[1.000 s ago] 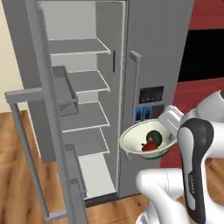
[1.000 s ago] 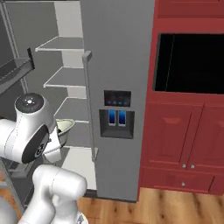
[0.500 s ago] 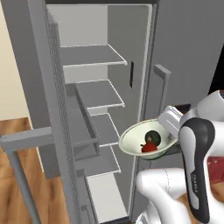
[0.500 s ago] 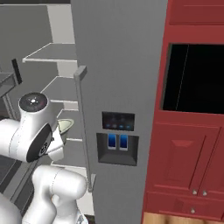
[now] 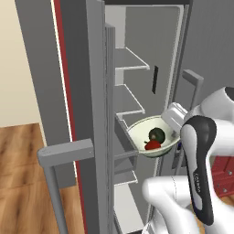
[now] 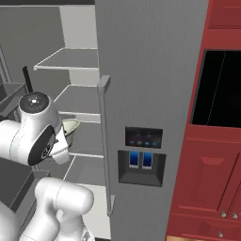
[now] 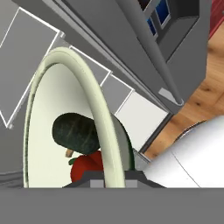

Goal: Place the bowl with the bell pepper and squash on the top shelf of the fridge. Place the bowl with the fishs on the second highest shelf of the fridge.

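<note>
The base has swung closer to the open fridge [image 5: 151, 50] — end effector [image 7: 114, 177] still clamped on the bowl with the bell pepper and squash [image 5: 152, 142], well below the top shelf [image 5: 129, 59].

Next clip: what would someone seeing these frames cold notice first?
The off-white bowl carried in mid-air beside the open fridge, at about the height of its middle shelves, with a dark green squash and a red bell pepper inside. The gripper is shut on the bowl's rim, which arcs across the hand view. Beyond that, the fridge's bare pale shelves and the closed door with its blue-lit dispenser panel.
</note>
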Controlling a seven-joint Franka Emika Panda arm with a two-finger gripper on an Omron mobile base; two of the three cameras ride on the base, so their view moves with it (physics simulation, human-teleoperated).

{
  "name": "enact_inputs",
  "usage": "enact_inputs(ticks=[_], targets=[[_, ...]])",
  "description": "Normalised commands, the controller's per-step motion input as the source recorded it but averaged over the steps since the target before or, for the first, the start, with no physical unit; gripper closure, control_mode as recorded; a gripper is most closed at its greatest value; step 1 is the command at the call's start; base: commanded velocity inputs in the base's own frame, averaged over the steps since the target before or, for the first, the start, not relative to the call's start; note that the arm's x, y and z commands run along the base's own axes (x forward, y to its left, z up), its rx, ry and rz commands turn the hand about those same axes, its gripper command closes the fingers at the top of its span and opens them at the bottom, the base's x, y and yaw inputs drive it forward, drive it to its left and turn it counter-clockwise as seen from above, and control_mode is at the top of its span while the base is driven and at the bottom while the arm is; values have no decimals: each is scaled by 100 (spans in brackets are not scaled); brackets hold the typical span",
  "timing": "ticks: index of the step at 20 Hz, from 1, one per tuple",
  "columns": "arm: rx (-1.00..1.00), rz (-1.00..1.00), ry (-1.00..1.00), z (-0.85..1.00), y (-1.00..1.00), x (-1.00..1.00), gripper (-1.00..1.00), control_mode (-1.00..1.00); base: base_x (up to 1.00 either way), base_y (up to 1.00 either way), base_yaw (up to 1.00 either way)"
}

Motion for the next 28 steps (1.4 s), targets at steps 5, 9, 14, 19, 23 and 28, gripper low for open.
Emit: enact_inputs(ticks=[5, 9, 14, 19, 23, 28], targets=[[4, -10, -32, 83, 25, 32, 100, -100, 0, 0, 0], [11, -16, -37, 79, 18, 42, 100, -100, 0, 0, 0], [11, -11, -31, 83, 2, 50, 100, -100, 0, 0, 0], [17, -5, -19, 53, 37, 91, 100, -100, 0, 0, 0], [1, -1, 3, 7, 34, 100, 100, -100, 0, 0, 0], [0, 0, 25, 5, 0, 100, 100, -100, 0, 0, 0]])
